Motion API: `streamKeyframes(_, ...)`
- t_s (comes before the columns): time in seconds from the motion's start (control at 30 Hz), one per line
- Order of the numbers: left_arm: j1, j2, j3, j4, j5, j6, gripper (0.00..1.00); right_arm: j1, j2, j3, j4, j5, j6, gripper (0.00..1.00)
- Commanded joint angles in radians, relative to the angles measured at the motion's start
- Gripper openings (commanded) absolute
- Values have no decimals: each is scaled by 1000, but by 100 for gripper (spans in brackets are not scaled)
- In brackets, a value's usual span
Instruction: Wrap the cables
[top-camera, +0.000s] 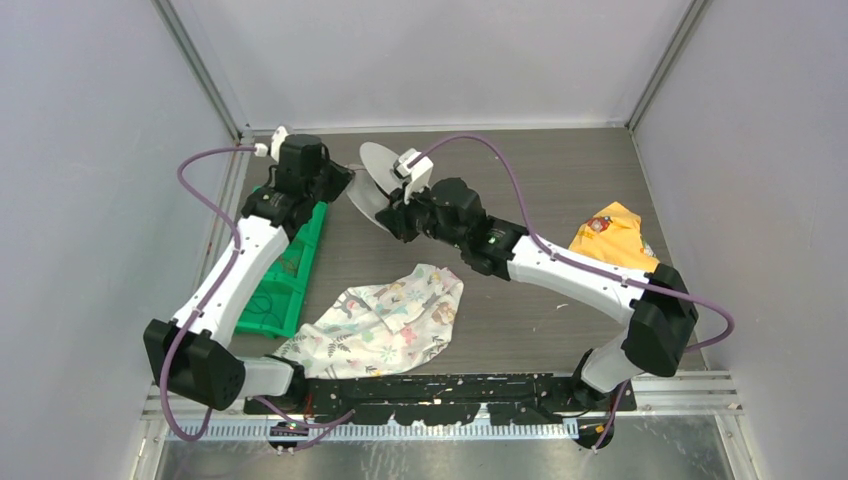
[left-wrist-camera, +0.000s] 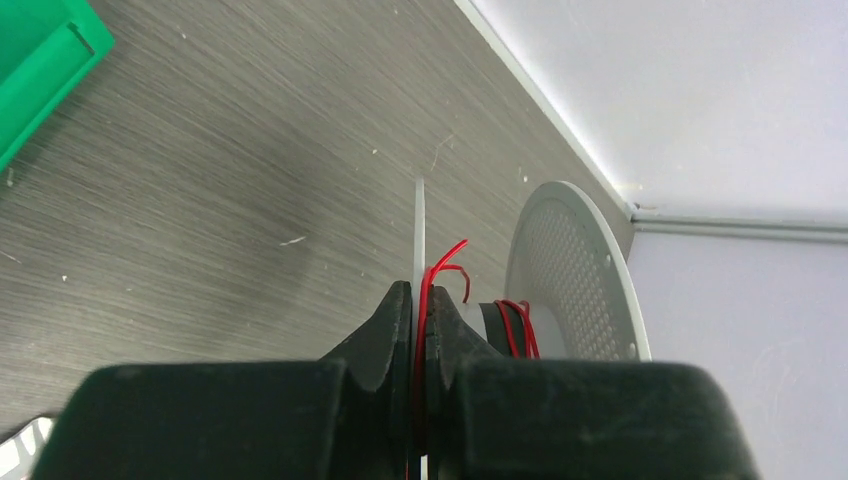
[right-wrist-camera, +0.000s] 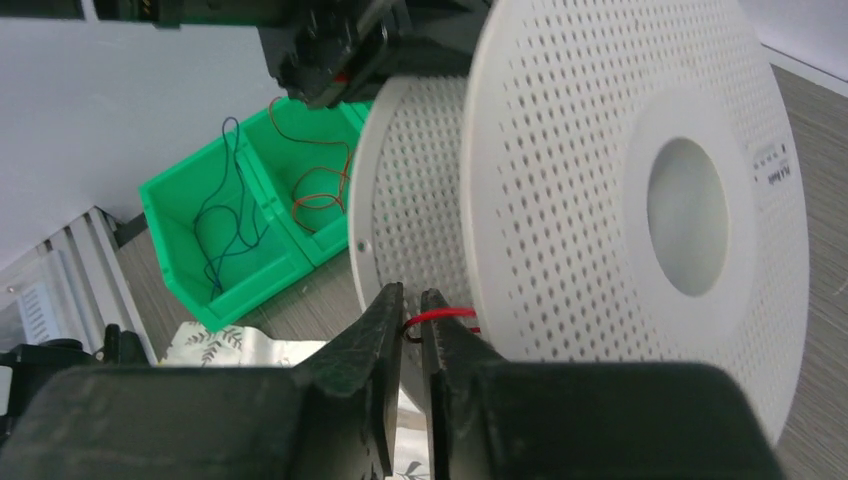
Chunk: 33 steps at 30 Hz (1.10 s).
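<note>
The white perforated plastic spool (right-wrist-camera: 600, 130) is up in the air over the far left-centre of the grey wood-grain table (top-camera: 560, 180), held between the two arms, with its large round flange facing the right wrist camera. The thin red wire (right-wrist-camera: 441, 313) is partly wound on the core between the two flanges. Several turns show there in the left wrist view, and a loose end curls up just above the fingers. The left gripper (left-wrist-camera: 418, 325) comes in from the left and is clenched on the thin edge of one flange, with a strand of the red wire pinched in the same narrow gap. The right gripper (right-wrist-camera: 412, 320) reaches from the right to the spool's lower edge. Its jaws are nearly together but do not pinch the short stretch of the red wire that runs out from the gap between the flanges into the fingertips. The green plastic divided bin (right-wrist-camera: 255, 288) lies to the left of the spool, with loose blue and reddish wires in its compartments. The white patterned cloth (top-camera: 395, 320) is crumpled near the arm bases, and the yellow printed cloth (top-camera: 610, 238) lies well apart on the right.
</note>
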Motion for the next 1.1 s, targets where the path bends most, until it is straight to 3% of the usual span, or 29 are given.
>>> streamKeyframes(0.0, -25, 1, 50, 34, 87, 37, 1, -4, 11, 8, 116, 28, 3, 20)
streamKeyframes(0.23, -27, 2, 31, 50, 153, 23, 1, -3, 53, 48, 87, 20, 23, 38)
streamKeyframes(0.37, -27, -15, 22, 66, 157, 20, 1, -4, 63, 59, 68, 29, 25, 41)
streamKeyframes(0.5, -27, -25, 26, 85, 167, 29, 1, -3, 86, 106, -9, 43, 30, 51)
streamKeyframes(0.7, -27, -91, -74, 257, 174, 46, 1, -3, 102, 138, -67, 74, 62, 62)
streamKeyframes(0.87, -27, -155, -156, 328, 101, 7, 1, -4, 63, 105, -50, 136, 122, 71)
streamKeyframes(1.07, -26, -166, -168, 287, 32, -30, 1, -6, 18, 85, -33, 122, 131, 80)
